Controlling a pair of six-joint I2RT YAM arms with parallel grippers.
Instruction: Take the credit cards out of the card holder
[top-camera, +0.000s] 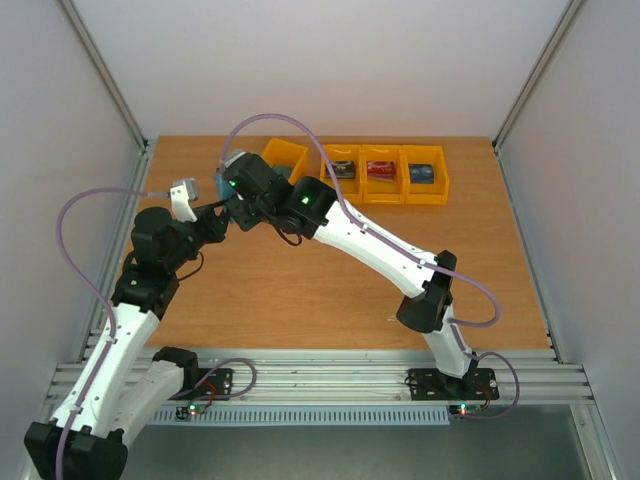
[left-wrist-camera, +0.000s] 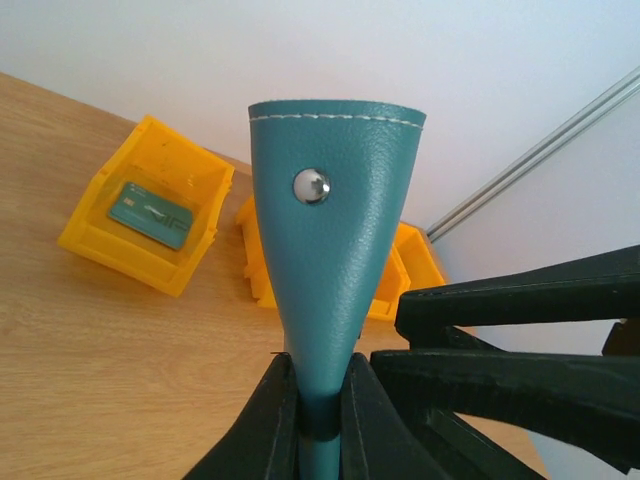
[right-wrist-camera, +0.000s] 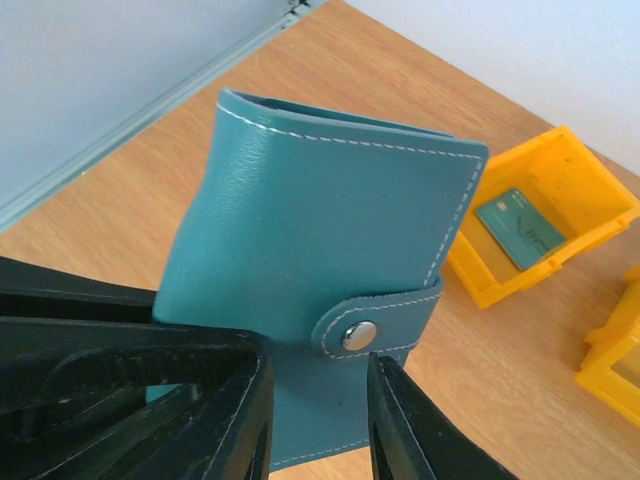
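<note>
- Two tools meet above the far left part of the counter (top-camera: 300, 290). The card holder (top-camera: 222, 186) is in the air between them and does not rest on anything.
- The left tool (left-wrist-camera: 320, 405) is closed on the lower edge of the card holder. The holder rises straight from its fingers, its long axis pointing away from the wrist.
- The right tool (right-wrist-camera: 318, 400) stands at the lower part of the same holder, both fingers on the same side. It cannot be told whether these fingers already press the leather.
- The holder is folded shut, and its closure tab (right-wrist-camera: 380, 322) is buttoned by a metal snap. No card edge shows from it.
- The tab lies just above the right tool, so the right arm is probably the nearer one to open it while the left tool holds.
- The top view hides nearly all of the holder behind the arms, but it shows the yellow bins (top-camera: 385, 192) with four credit cards (top-camera: 381, 170) inside.
- Only the right wrist view shows the tab clearly, and only the left wrist view shows the pinch.
</note>
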